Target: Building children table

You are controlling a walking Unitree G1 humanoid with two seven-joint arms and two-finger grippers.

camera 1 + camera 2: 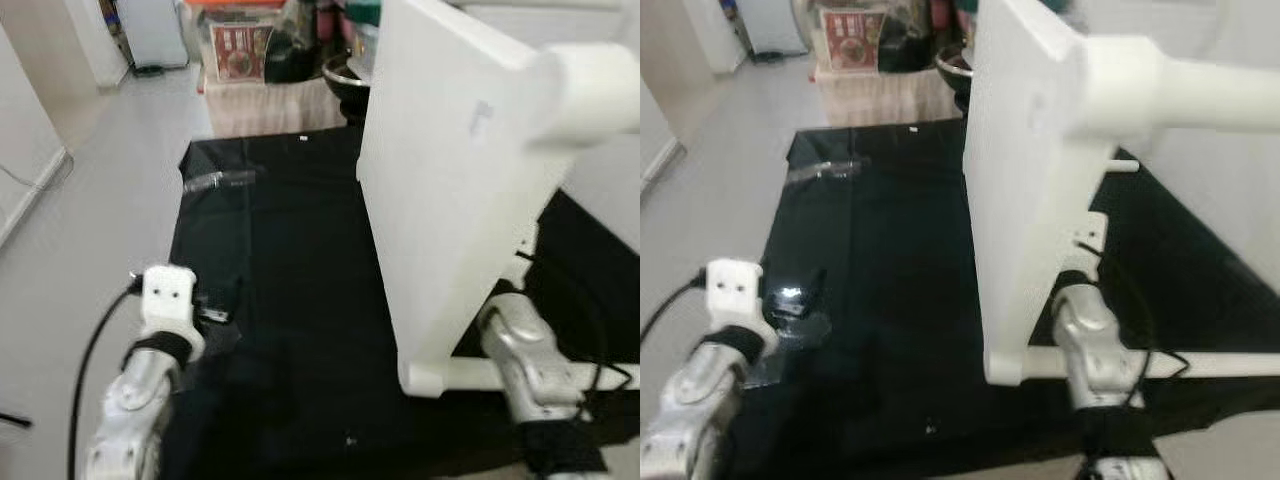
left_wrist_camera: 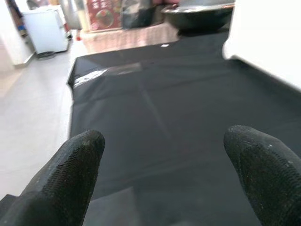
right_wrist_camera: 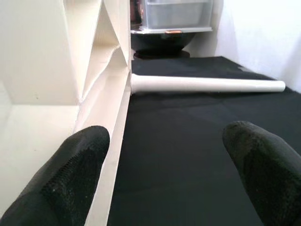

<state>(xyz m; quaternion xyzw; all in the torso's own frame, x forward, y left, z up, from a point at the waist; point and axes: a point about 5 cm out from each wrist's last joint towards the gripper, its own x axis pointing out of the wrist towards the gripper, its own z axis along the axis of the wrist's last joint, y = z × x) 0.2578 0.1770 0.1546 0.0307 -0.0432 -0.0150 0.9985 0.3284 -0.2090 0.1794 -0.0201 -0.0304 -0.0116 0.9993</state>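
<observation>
A white children's tabletop (image 1: 450, 180) stands on its edge on a black cloth (image 1: 290, 260) spread over a work table. Two white round legs stick out of it to the right, one high (image 1: 1200, 90) and one low along the cloth (image 1: 1200, 365). My right arm (image 1: 525, 350) reaches in by the low leg on the ribbed underside. My right gripper (image 3: 165, 136) is open, beside the underside (image 3: 47, 61), with a far leg (image 3: 207, 84) ahead. At the near left my left gripper (image 2: 163, 141) is open over bare cloth, apart from the table.
Beyond the cloth's far edge are a black bowl (image 1: 345, 75), a beige box (image 1: 270, 105) with a red-printed carton (image 1: 240, 50) on it, and a white appliance (image 1: 155, 30). A strip of clear tape (image 1: 220, 180) lies on the cloth. Grey floor runs along the left.
</observation>
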